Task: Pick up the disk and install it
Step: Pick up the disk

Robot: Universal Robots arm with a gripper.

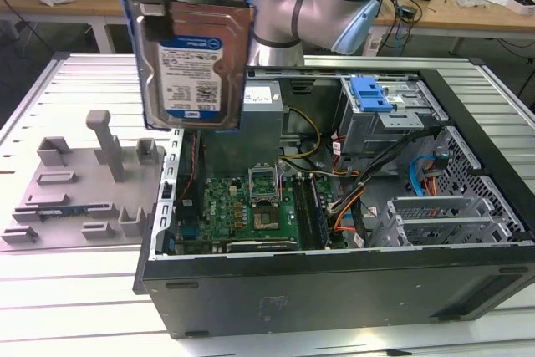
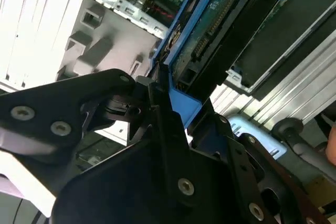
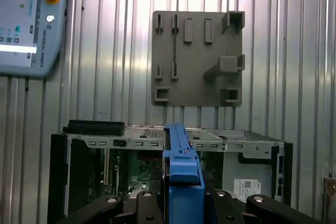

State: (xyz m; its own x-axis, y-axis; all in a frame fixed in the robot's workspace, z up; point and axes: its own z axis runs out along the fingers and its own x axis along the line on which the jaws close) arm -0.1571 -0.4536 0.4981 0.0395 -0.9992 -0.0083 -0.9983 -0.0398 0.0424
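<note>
Fingers (image 3: 147, 204): closed on the disk, one black finger pressed to each side of its blue frame; the clamp also appears in the second wrist view (image 2: 167, 140).
Disk (image 1: 196, 64): held in the air between the fingers, standing on edge and touching nothing else. In the exterior view its white-and-blue label faces the camera. In the first wrist view (image 3: 181, 156) it is seen edge-on as a blue strip.
Connector end: in the second wrist view the disk (image 2: 220, 19) points away from the fingers, its row of pins in sight.
Computer case (image 1: 334, 290): lies open well below the fingers, and the disk hangs over its wall on the exterior view's left.
Circuit board (image 1: 251, 202): green, on the case floor below the disk.
Blue latch (image 1: 372, 94): on the metal cage inside the case, well apart from the fingers.
Grey holder plate (image 1: 84, 190): beside the case, below and to the side of the fingers; also in the first wrist view (image 3: 197, 59).
Tabletop (image 1: 67, 290): ribbed metal, carrying the case and the plate.
Arm (image 1: 326, 6): grey and blue joints behind the case.
</note>
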